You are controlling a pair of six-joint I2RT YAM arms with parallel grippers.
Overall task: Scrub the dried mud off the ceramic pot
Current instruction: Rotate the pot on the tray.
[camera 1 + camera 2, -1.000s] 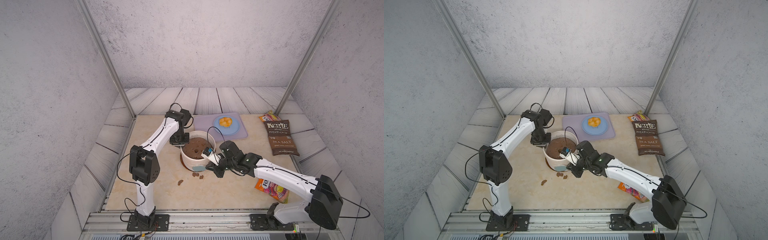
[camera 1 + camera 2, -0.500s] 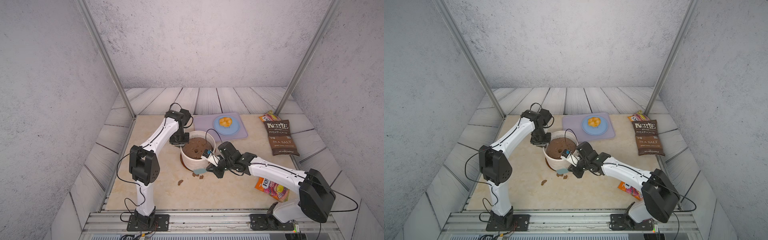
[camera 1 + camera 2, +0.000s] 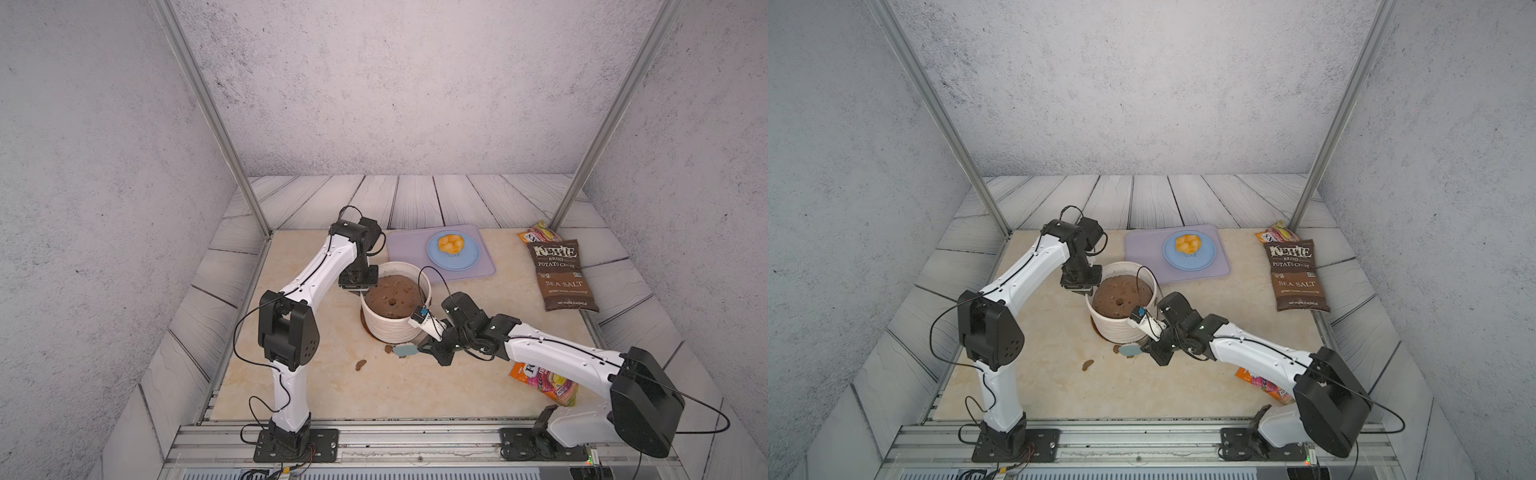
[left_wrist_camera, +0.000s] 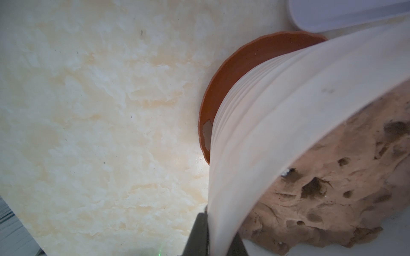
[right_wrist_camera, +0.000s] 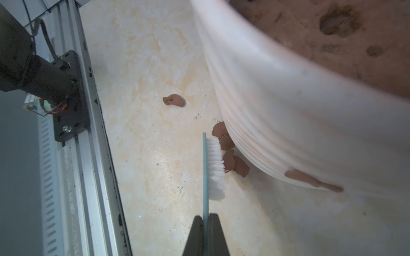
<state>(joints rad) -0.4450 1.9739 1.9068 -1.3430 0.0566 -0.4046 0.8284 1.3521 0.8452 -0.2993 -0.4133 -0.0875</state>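
The cream ribbed ceramic pot (image 3: pixel 392 330) (image 3: pixel 1121 328) stands in a rust-brown saucer (image 4: pixel 224 73), filled with a brown soil mound (image 3: pixel 392 297). My left gripper (image 3: pixel 359 291) (image 4: pixel 218 230) is shut on the pot's rim at its far-left side. My right gripper (image 3: pixel 424 345) (image 5: pixel 205 218) is shut on a teal brush (image 5: pixel 215 168) (image 3: pixel 405 351) whose white bristles face the foot of the pot. Dried mud (image 5: pixel 230 159) lies in flakes on the table between bristles and pot. One smear (image 5: pixel 304 177) sticks low on the wall, and one flake (image 5: pixel 174 100) (image 3: pixel 360 365) lies apart.
A purple mat (image 3: pixel 403 249) at the back holds a blue plate (image 3: pixel 469 259) with orange food. A brown chip bag (image 3: pixel 561 274) lies at the right, a snack packet (image 3: pixel 544 382) under my right arm. The metal rail (image 5: pixel 88 155) runs along the front.
The right gripper has carried the brush down the pot's front wall to the table at its foot, now covering some flakes in the top views. The left arm has not moved.
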